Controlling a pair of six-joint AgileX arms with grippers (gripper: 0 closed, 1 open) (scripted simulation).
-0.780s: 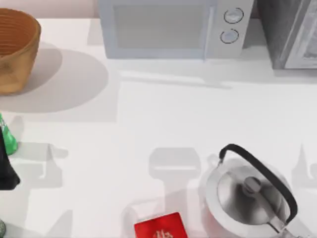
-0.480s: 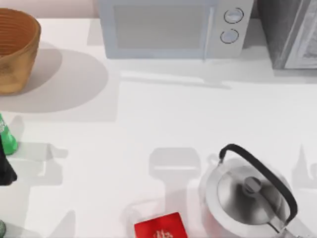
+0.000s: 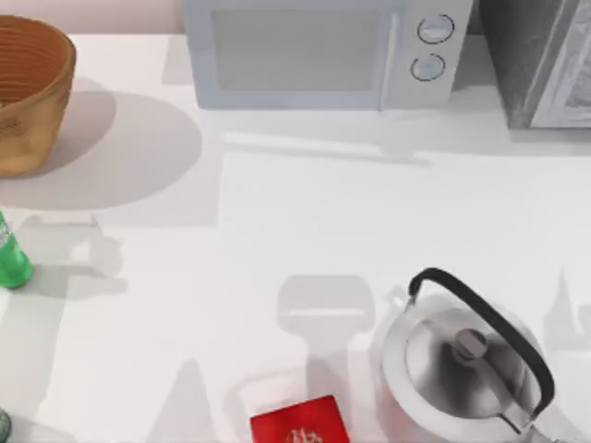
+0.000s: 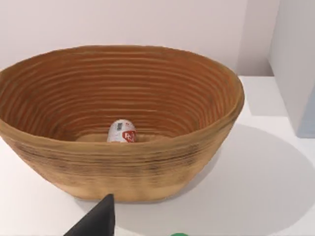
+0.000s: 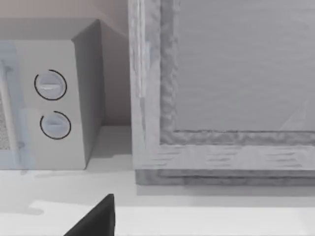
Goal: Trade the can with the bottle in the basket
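Gone from the top view's left edge is the dark left arm that stood just beside the bottle (image 3: 11, 261) a moment ago; the green bottle now stands upright and alone on the white bench (image 3: 277, 231), at about nine o'clock. At ten o'clock, well apart from the bottle, sits the basket (image 3: 32, 92), its round brown wall casting a broad shadow toward the centre. From the left wrist camera the basket (image 4: 123, 162) fills the scene, and the can (image 4: 122, 132) lies inside on its floor, white with a red label, close to the near wall. One dark tip of the left arm's fingers (image 4: 96, 221) shows at that view's edge, and a sliver of the green bottle cap (image 4: 179, 234) beside it; whether those fingers are parted or closed cannot be told, and nothing is seen in them. A microwave (image 3: 319, 51) stands at twelve o'clock, a steel kettle (image 3: 466, 360) at five o'clock and a flat red box (image 3: 298, 422) at six. The right wrist camera faces the microwave's dials (image 5: 51, 105) and a grey cabinet (image 5: 226, 88), with one tip of the right arm's fingers (image 5: 96, 219) visible, their spread impossible to tell.
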